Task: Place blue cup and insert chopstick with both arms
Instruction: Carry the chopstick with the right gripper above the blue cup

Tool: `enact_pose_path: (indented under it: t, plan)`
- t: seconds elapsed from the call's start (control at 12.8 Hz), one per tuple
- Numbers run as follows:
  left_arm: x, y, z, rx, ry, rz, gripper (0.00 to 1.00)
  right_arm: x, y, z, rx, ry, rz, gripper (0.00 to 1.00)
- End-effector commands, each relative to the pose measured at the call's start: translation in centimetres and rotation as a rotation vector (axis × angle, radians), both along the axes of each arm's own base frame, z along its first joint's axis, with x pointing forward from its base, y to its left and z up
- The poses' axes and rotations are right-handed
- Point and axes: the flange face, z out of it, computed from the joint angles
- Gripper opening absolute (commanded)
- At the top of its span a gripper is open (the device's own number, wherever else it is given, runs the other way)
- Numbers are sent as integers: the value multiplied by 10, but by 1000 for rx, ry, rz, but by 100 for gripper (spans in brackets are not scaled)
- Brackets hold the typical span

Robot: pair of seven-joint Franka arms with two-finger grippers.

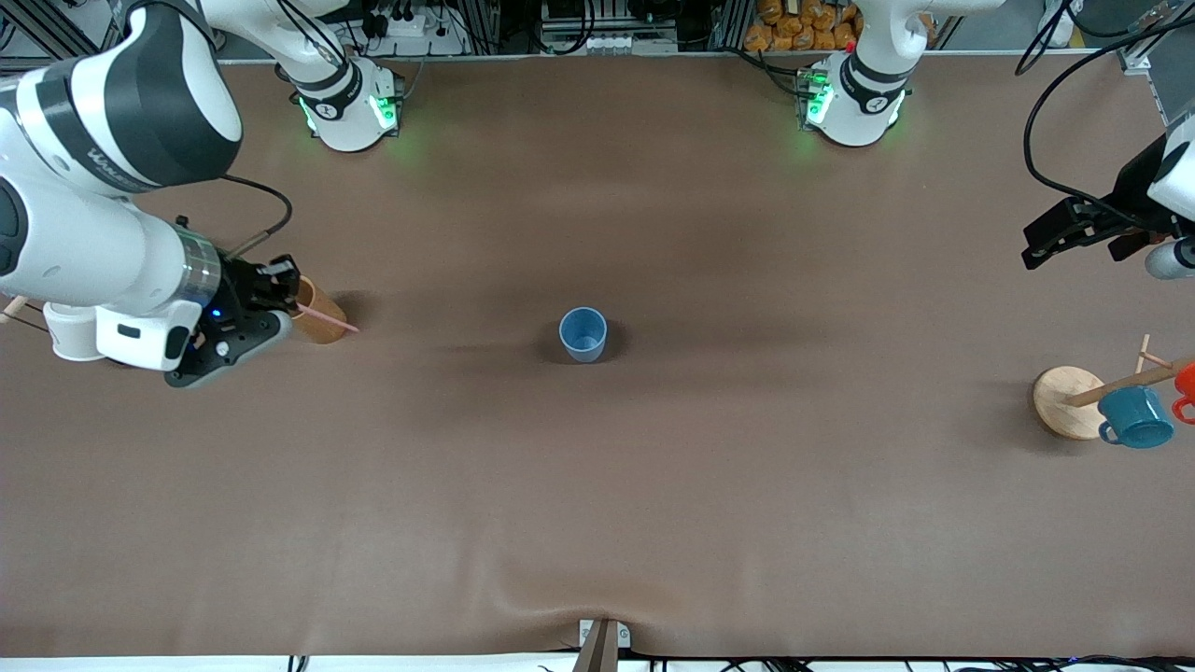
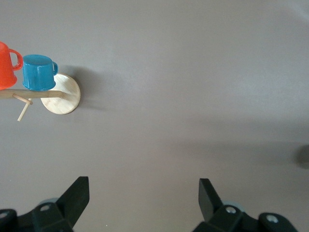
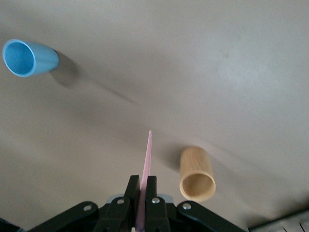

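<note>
While the right pincer point(image 3: 143, 191) hung over the tabletop point(image 1: 597, 504) at the right arm's end, its jaws were clamped on one end of the chopstick point(image 3: 147, 159), whose free length projected past the wooden cylinder point(image 1: 320, 313) standing there. The blue cup point(image 1: 583, 333) stood upright and alone near the middle of the tabletop, mouth up. The left pincer point(image 1: 1074, 231) waited over the left arm's end, jaws wide apart and empty, above the mug rack point(image 1: 1069, 401).

The chopstick appeared thin, light and smooth, so an end grip would let it pivot; a firm pinch was advisable. The cup looked light, probably plastic, and easily tipped by an off-centre stick. Insertion called for a near-vertical approach over the cup's mouth.
</note>
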Motion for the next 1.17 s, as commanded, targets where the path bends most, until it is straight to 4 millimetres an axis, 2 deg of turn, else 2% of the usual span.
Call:
enact_pose_path:
  t: [0.0,0.23,0.39,0.62,0.86,1.09]
  plan:
    - [-5,0,0,-12,11,-15,100,3,52,-20,19,-22,22,0]
    - [-5,2,2,-12,7,-12,100,-20,148,-29,4,-81,-16,0]
    - [-5,2,2,-11,5,-12,100,-30,187,-40,4,-98,-19,0]
    - [-5,1,2,-11,5,-15,100,-36,221,-51,22,-131,-54,0]
    - [-5,0,2,-8,5,-16,100,-57,262,-46,40,-168,-90,0]
    - [-5,0,3,-8,5,-15,100,-65,278,-46,50,-183,-99,0]
